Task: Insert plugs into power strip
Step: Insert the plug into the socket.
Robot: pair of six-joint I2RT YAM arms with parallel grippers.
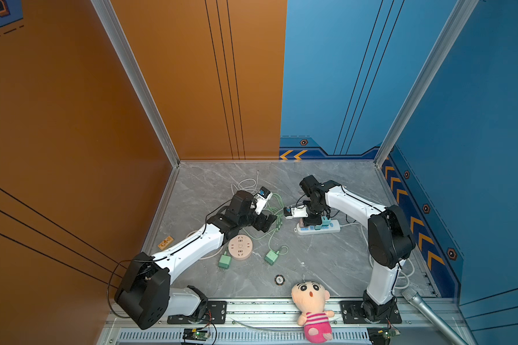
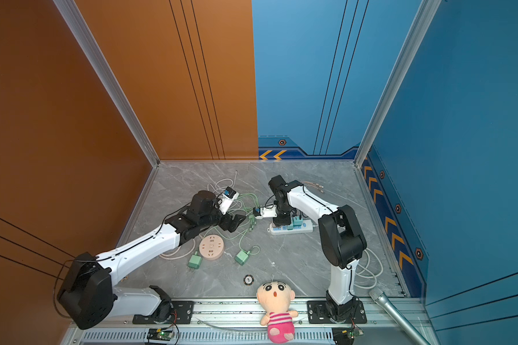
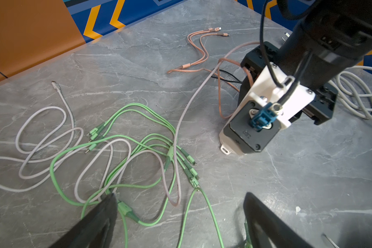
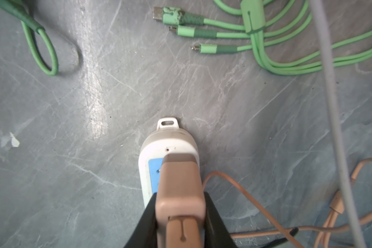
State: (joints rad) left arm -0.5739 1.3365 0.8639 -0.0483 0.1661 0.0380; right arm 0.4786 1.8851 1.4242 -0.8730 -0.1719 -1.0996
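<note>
Right pincer (image 4: 179, 206) pinched the pink-brown plug (image 4: 178, 182) against the end socket of the power strip (image 4: 170, 139); couldn't tell how deep it sat. A teal plug (image 1: 326, 222) stood on the strip beside it. Left pincer (image 3: 179, 201) was spread wide, empty, over green cables (image 3: 138, 120) near the strip. A green plug (image 1: 224, 260) and a second green plug (image 1: 270, 257) lay on the counter (image 1: 326, 263), well apart from the strip.

Bright even light, soft glare on tabletop (image 4: 96, 101), blurred foreground.
</note>
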